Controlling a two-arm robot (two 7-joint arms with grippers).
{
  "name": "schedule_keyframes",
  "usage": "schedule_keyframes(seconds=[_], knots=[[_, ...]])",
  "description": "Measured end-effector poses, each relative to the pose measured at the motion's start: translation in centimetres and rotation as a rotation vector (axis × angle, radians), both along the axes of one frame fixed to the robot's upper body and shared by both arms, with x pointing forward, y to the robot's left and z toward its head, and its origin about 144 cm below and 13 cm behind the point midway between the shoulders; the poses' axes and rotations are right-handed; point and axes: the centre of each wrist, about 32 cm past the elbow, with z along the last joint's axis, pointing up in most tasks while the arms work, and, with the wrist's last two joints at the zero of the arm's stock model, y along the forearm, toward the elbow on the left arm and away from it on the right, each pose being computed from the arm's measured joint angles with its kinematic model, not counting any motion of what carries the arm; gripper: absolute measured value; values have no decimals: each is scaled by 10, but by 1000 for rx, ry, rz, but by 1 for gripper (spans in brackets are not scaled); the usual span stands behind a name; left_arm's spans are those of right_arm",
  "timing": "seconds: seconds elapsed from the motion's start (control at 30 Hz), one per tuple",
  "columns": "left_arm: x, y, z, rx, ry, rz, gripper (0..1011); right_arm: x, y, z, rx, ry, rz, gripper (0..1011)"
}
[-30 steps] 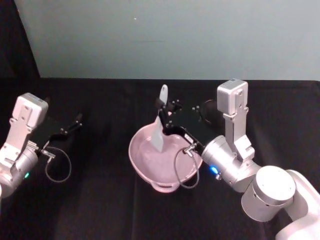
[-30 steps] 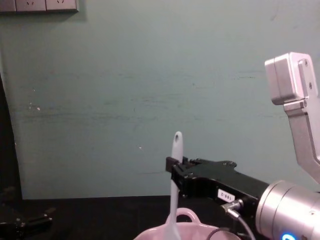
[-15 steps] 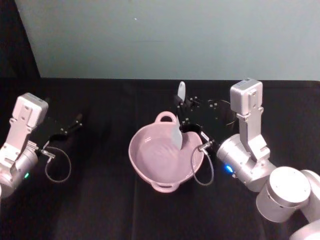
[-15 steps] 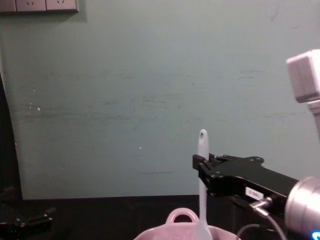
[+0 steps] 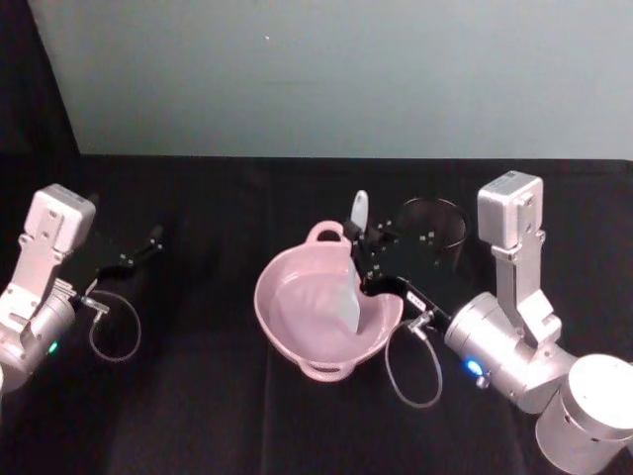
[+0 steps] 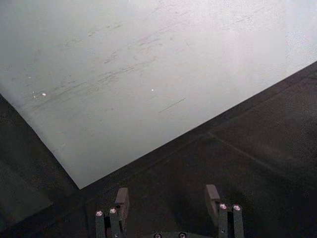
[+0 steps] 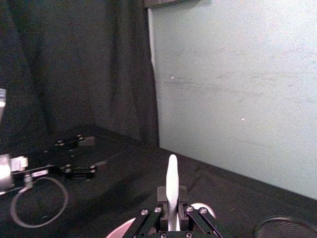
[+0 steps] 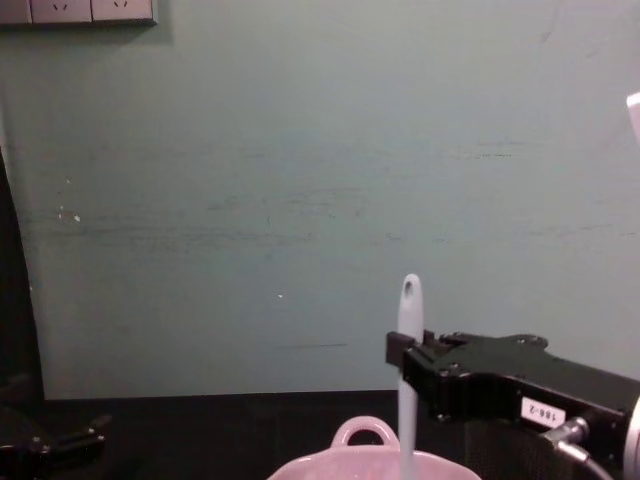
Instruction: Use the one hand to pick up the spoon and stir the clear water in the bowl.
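Head view: stirring step in hand at frame centre.
The spoon (image 5: pixel 352 297) is held upright by the right gripper (image 5: pixel 361 247), jaws closed on its handle, blade in the bowl (image 5: pixel 275 287). A circular sweep is called for next. The left gripper (image 5: pixel 148 242) is parked mid-left, jaws apart, empty.

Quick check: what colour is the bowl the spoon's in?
Pale pink, glossy; the bowl, with the spoon dipped in, shows best in the head view.

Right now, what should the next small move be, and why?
Probably sweep the spoon leftward across the bowl, blade down. The right gripper is shut on the upright handle, and the blade sits inside the bowl near its right wall, so the room lies leftward. The left gripper is parked open.
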Motion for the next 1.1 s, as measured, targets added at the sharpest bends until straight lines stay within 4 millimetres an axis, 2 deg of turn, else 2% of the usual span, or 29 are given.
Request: schedule_keyframes(seconds=[0.33, 0.63, 1.1], knots=[[0, 0, 0, 0, 0, 0, 1011, -2, 13, 0, 34, 54, 42, 111], [0, 0, 0, 0, 0, 0, 1011, 18, 29, -8, 58, 64, -4, 112], [0, 0, 0, 0, 0, 0, 1011, 29, 23, -13, 17, -37, -137, 112]])
